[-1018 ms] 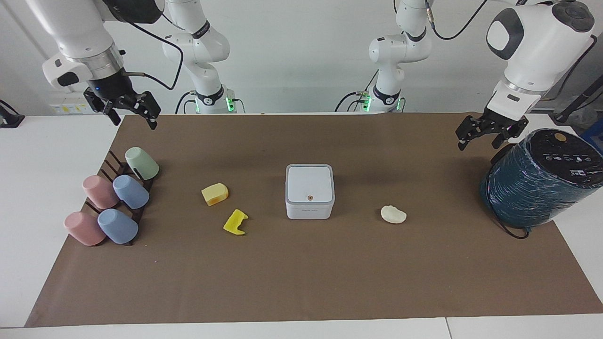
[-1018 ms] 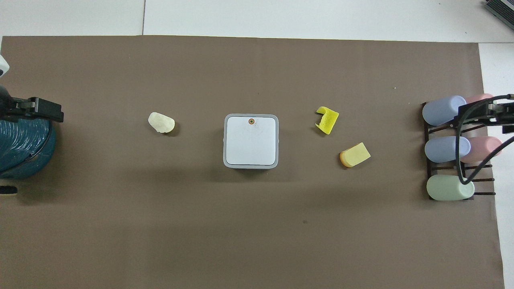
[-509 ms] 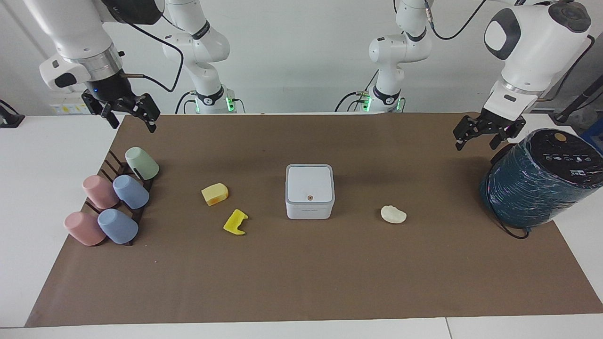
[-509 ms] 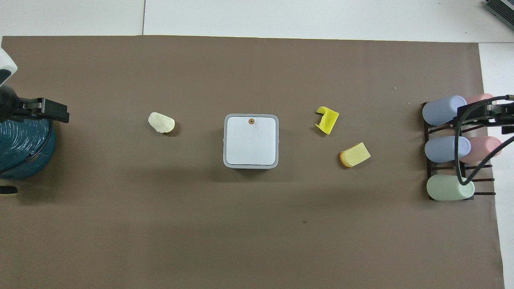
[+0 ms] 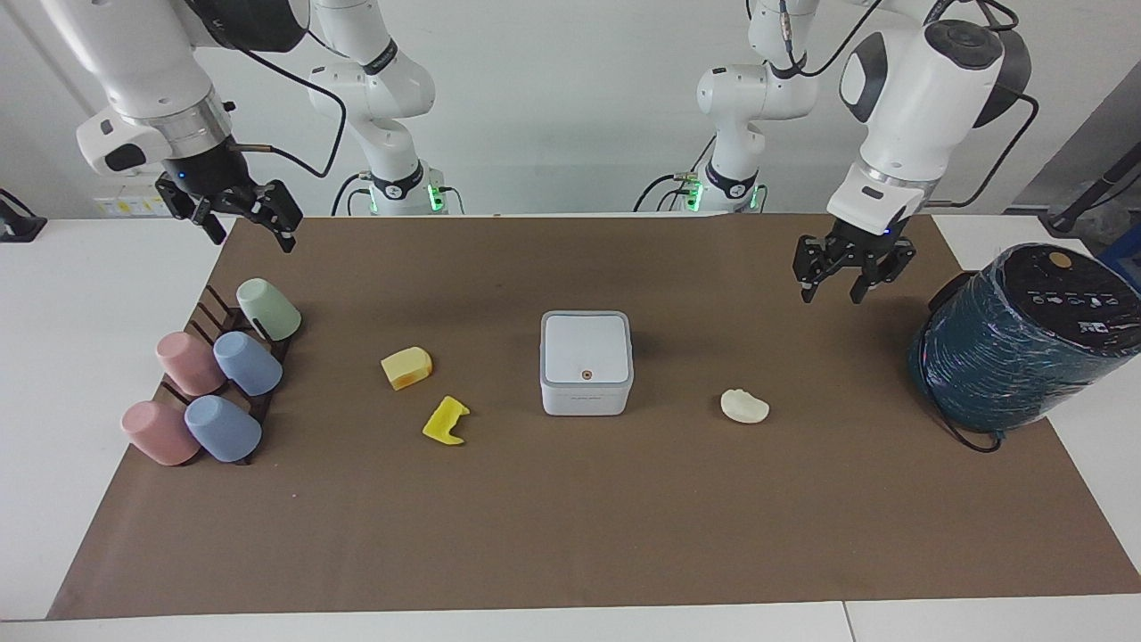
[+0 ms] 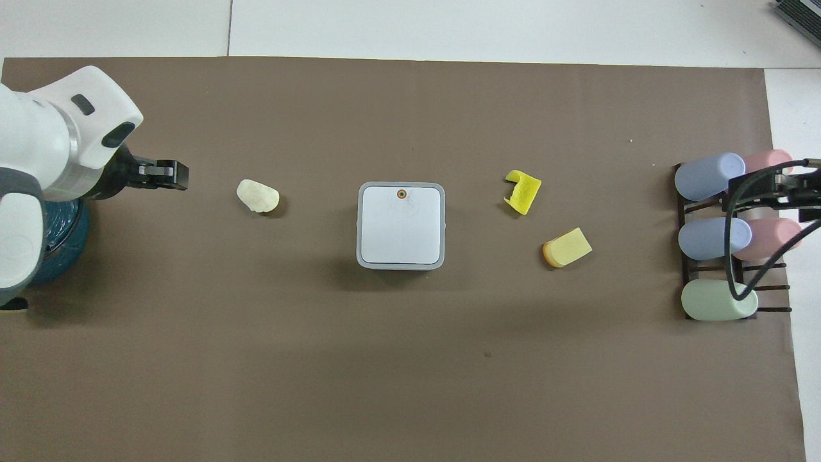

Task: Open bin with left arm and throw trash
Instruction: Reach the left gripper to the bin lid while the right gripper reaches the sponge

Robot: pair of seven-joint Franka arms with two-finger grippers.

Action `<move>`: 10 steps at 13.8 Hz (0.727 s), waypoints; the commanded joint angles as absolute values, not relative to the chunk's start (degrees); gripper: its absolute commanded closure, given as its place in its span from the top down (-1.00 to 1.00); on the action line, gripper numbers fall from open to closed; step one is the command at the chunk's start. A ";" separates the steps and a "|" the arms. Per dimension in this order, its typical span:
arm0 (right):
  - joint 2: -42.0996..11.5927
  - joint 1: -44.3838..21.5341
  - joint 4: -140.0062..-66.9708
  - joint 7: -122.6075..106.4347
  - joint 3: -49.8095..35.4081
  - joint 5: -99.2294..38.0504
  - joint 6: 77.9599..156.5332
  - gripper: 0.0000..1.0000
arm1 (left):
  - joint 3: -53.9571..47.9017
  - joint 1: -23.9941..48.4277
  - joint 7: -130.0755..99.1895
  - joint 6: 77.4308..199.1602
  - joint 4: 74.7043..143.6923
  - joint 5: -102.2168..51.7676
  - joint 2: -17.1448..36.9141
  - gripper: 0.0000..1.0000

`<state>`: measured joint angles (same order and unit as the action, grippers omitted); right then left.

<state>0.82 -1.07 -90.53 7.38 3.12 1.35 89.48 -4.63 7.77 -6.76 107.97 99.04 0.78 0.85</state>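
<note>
1. Left gripper (image 5: 842, 290) hangs in the air with its fingers parted and nothing in them, over bare mat between the teal drum (image 5: 1025, 339) and the bin (image 5: 586, 361).
2. Cream lump (image 5: 744, 406) lies between the gripper and the bin.
3. Mid-table, the bin's lid is shut, toward the right arm's end from this gripper.
4. Right gripper (image 5: 241, 212) waits, fingers spread, above the cup rack (image 5: 218, 383).

Five cups (image 5: 268, 308), three trash scraps (image 5: 406, 367), one bin (image 5: 586, 361), one drum (image 5: 1025, 337).
</note>
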 commanded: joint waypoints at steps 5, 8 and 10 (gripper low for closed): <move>5.36 -0.61 -102.48 6.69 3.08 1.76 99.49 1.00 | -3.96 18.36 -25.73 121.88 106.43 -2.45 0.43 -0.82; 4.66 -1.14 -104.66 4.92 2.99 1.76 103.60 1.00 | -4.04 21.79 -28.73 126.11 106.79 -3.34 2.72 -1.00; 2.65 -1.32 -106.17 4.92 2.81 1.50 107.48 1.00 | -4.04 23.55 -30.84 131.28 106.79 -6.57 5.43 -1.00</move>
